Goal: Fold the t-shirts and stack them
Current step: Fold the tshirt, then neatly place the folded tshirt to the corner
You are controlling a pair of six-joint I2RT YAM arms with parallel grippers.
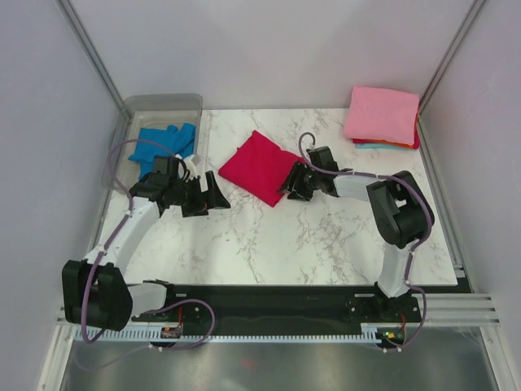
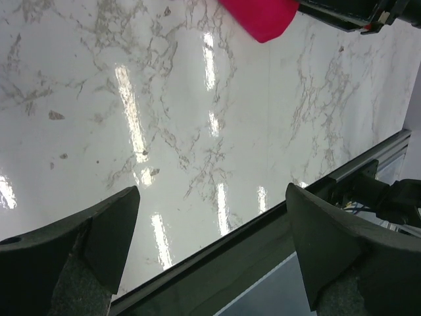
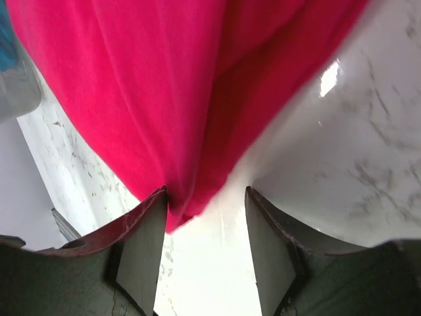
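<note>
Right gripper [image 3: 205,192] straddles a corner of the folded crimson t-shirt [image 3: 164,85] mid-table, fingers parted, not clamped. Left gripper [image 2: 212,189] spread wide over bare marble table [image 2: 197,99], holding nothing. Blue t-shirt [image 1: 163,147] in tub [image 1: 163,102]; pink t-shirt [image 1: 381,114] tops 1 stack, far-right corner.

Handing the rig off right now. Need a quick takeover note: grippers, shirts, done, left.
Left gripper: open, empty, over the bare table, left of the crimson shirt.
Right gripper: jaws apart around the crimson shirt's near-right corner, not clamped.
Shirts: crimson shirt folded mid-table; blue shirt crumpled in the clear tub, far left; folded stack far right, pink shirt on top.
Done: stack started, crimson folded.
Left: put crimson on the stack; take out, fold and stack the blue one.
</note>
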